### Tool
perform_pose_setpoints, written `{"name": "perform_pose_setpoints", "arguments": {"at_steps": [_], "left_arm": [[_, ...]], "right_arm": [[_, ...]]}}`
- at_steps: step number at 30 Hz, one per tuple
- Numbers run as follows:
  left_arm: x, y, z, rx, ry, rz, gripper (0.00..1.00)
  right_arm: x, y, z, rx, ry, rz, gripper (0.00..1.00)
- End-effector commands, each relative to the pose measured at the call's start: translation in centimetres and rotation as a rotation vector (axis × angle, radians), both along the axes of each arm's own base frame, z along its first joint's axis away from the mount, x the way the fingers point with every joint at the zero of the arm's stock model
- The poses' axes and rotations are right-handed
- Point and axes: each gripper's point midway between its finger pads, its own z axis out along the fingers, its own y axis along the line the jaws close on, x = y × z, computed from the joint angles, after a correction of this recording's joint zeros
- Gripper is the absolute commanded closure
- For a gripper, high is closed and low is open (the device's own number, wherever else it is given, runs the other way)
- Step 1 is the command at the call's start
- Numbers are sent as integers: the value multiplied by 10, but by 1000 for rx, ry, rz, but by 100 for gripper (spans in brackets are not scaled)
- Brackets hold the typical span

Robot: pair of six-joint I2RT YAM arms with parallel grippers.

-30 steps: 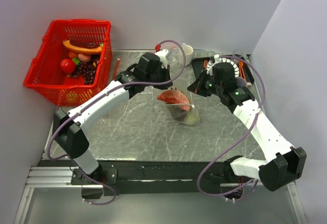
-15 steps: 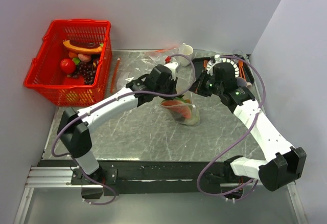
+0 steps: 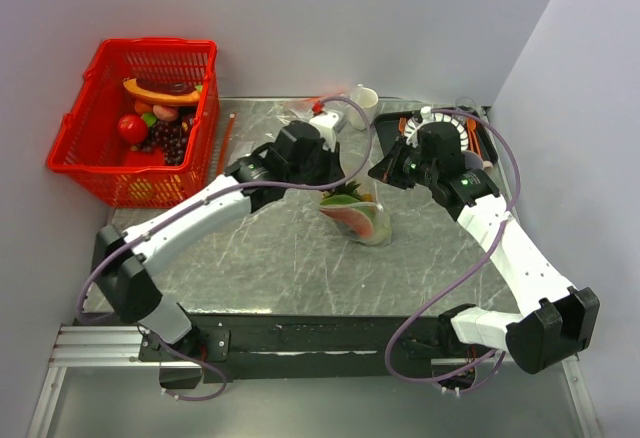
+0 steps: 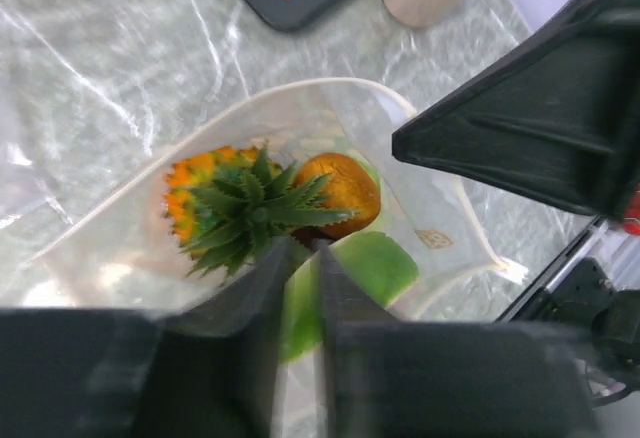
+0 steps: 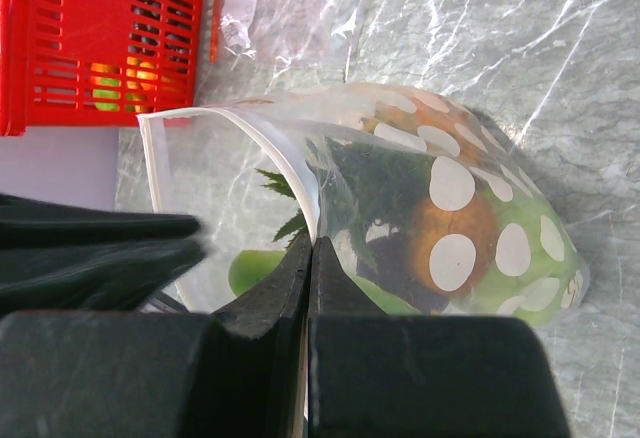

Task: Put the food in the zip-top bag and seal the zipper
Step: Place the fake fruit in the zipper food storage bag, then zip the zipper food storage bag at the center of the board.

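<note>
The zip-top bag (image 3: 366,222) stands mid-table with its mouth open upward. It holds a dark-green spiky tuft (image 4: 250,208) on an orange piece, a brown-orange round piece (image 4: 340,183), a light-green piece (image 4: 378,263) and a red-pink slice (image 3: 350,216). My right gripper (image 3: 384,174) is shut on the bag's rim (image 5: 300,198), where the pale zipper strip (image 5: 215,115) runs. My left gripper (image 3: 334,176) hovers just above the bag's mouth (image 4: 300,86). Its fingers (image 4: 262,288) are almost together and hold nothing.
A red basket (image 3: 75,153) with toy foods stands at the back left. A second clear bag with an orange-red strip (image 3: 226,143) lies beside it. A white cup (image 3: 366,104) and a black tray (image 3: 392,130) are behind the bag.
The red-pink slice stuck out of the bag's mouth; my left gripper came over it, pressed down, then stayed over the bag. The slice now sits lower in the bag. The right gripper held still.
</note>
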Motion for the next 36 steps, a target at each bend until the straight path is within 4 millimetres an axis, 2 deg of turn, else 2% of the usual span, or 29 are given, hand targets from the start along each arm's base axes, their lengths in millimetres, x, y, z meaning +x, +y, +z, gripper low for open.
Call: {"name": "perform_pose_setpoints", "arguments": {"at_steps": [1,2,4,5,6,7,9,10,11,12,13,14,17,20,22,23,27,29,30,31,32,33,34,36], "left_arm": [[0,34,59,-61,-92,132,60],[3,49,58,-29,-95,206,41],[3,69,68,-43,-105,299,24],[6,82,64,-22,-113,364,8],[5,88,63,-26,-104,396,2],[5,96,64,-36,-103,419,1],[2,97,51,-65,-42,409,1],[7,105,50,-97,-17,415,1],[8,106,36,-112,24,401,1],[2,97,33,-178,87,339,1],[15,108,43,-249,66,361,1],[16,112,28,-254,90,370,1],[24,118,30,-304,61,379,2],[27,111,35,-309,50,345,3],[29,102,30,-295,77,308,2],[30,99,35,-300,78,293,2],[27,86,34,-326,84,221,1],[28,84,26,-323,91,209,7],[31,81,16,-306,110,212,10],[35,80,15,-296,117,216,21],[40,80,9,-268,124,229,28],[45,79,-6,-229,160,243,33],[49,78,-5,-224,158,247,38],[56,75,-6,-229,144,248,42]], "right_arm": [[6,-1,6,7,-38,-3,100],[6,-1,5,4,-38,-3,100],[6,-2,5,2,-35,-4,100],[6,-2,4,1,-35,-3,100],[6,-2,5,1,-38,-3,100],[5,-2,4,-4,-37,-4,100],[7,-5,8,-14,-54,-14,100],[7,-7,9,-20,-58,-19,100],[7,-9,10,-27,-66,-26,100],[8,-10,11,-35,-72,-33,100],[8,-12,12,-41,-73,-35,100],[7,-12,13,-49,-76,-32,100],[7,-14,12,-65,-72,-28,100],[5,-13,12,-61,-83,-20,100],[5,-13,13,-61,-88,-21,100],[5,-13,13,-63,-86,-20,100],[5,-13,11,-74,-77,-16,100],[5,-13,12,-76,-77,-7,100],[4,-11,13,-76,-84,2,100],[4,-9,17,-82,-96,12,100],[5,-10,19,-93,-106,7,100],[3,-6,20,-97,-111,17,100],[4,-5,23,-107,-121,19,100],[1,3,24,-118,-127,43,100]]}}
